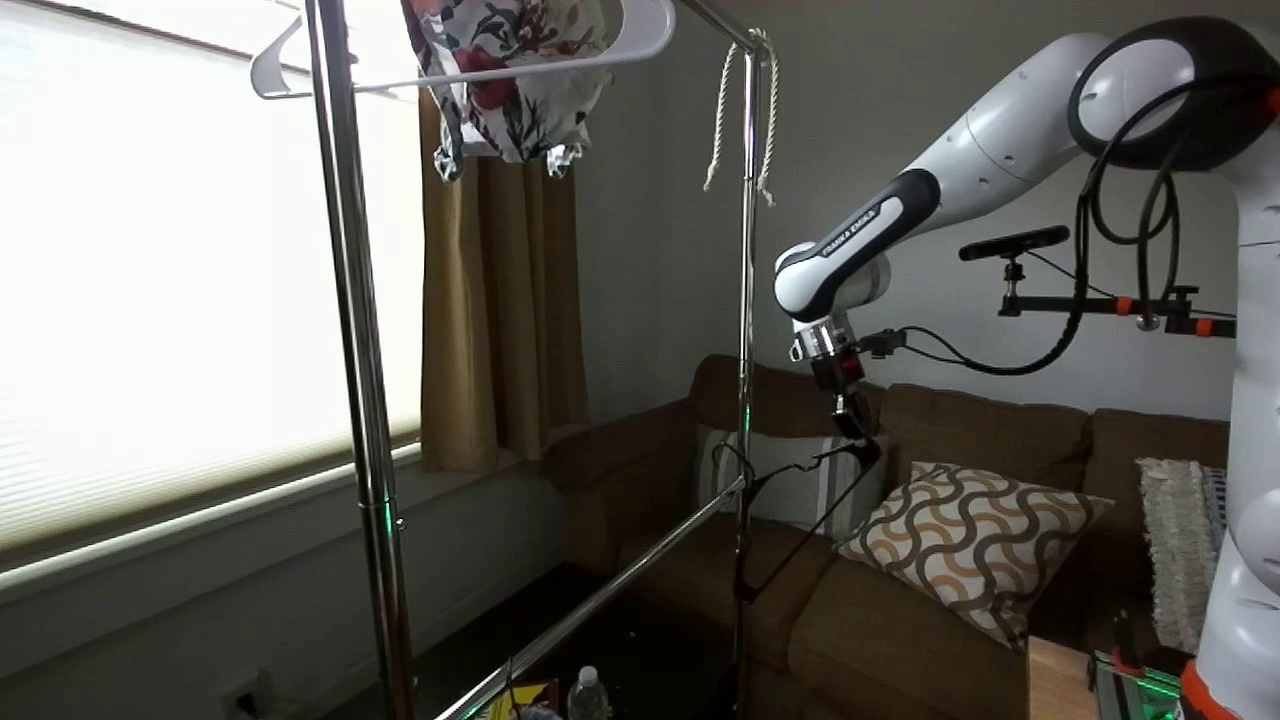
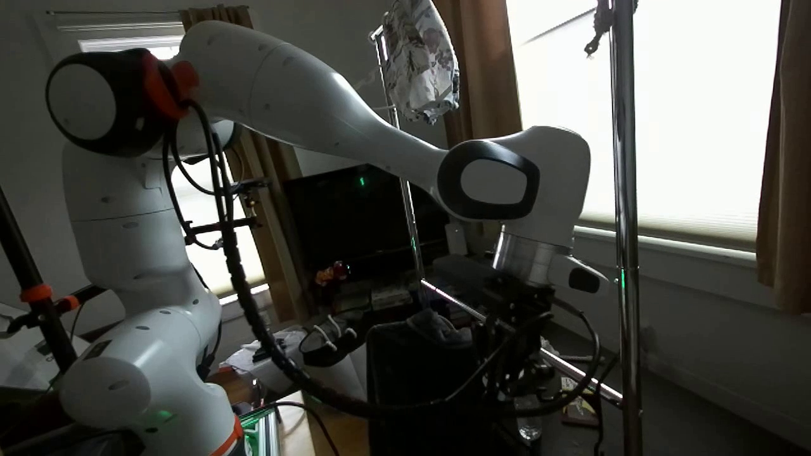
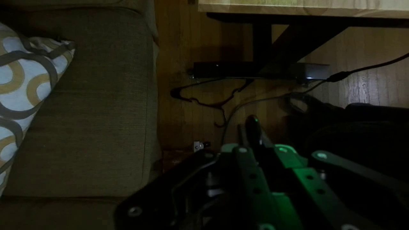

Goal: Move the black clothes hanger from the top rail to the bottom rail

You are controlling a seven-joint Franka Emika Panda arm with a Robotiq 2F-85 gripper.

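Note:
In an exterior view, my gripper (image 1: 856, 432) is shut on one shoulder end of the black clothes hanger (image 1: 800, 540). The hanger tilts away from the fingers toward the rack's far upright, and its hook shows near where the bottom rail (image 1: 600, 597) meets that upright. Whether the hook touches the rail, I cannot tell. The wrist view shows the dark hanger end (image 3: 253, 127) between the fingertips of the gripper (image 3: 254, 138). High above runs the top rail (image 1: 715, 18), partly out of frame. The held hanger is hard to make out in an exterior view beside the dark gripper (image 2: 507, 367).
Chrome uprights (image 1: 365, 350) bound the rack. A white hanger (image 1: 560, 68) carries a floral garment (image 1: 510, 110) up high. Behind the gripper is a brown couch (image 1: 830, 600) with pillows (image 1: 975, 540). Another black hanger (image 3: 211, 104) lies on the floor by a wooden table (image 3: 303, 9).

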